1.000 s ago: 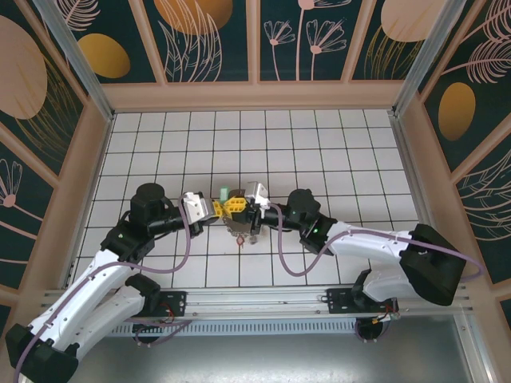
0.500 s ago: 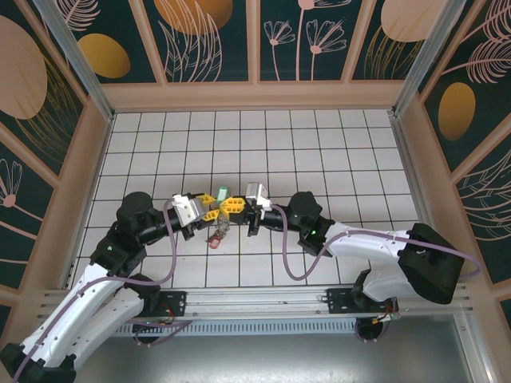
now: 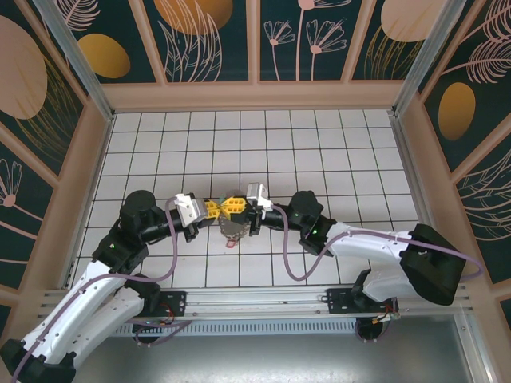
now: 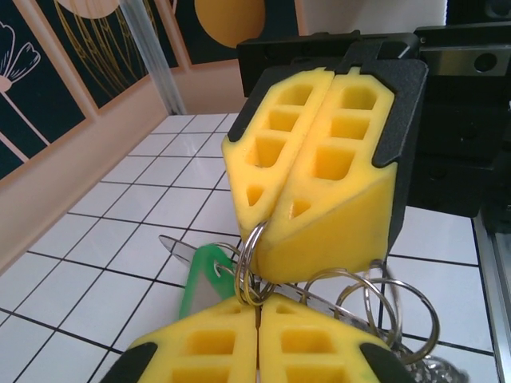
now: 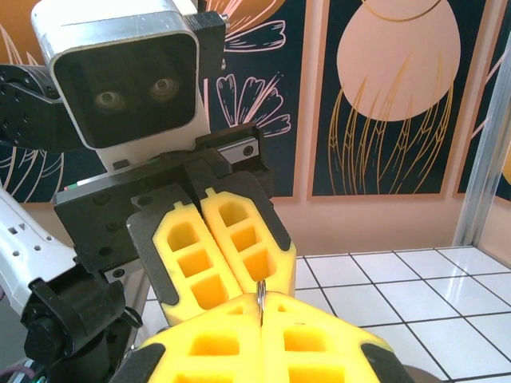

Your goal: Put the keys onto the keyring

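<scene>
Seen from the top camera, the left end effector and the right end effector are meeting tip to tip over the middle of the white tiled surface. The keys are hanging in a small bunch just below the meeting point.

In the left wrist view, the left end effector is pressing its yellow fingers together on the keyring, a thin metal ring. The right end effector is facing it and pinching the same ring from above. A green-tagged key is lying just beside the ring, and more metal rings are lying to the right.

In the right wrist view, the right end effector is gripping the keyring, whose thin edge is standing out of the seam. It is reaching up to the left end effector, whose fingers are pressed together.
</scene>
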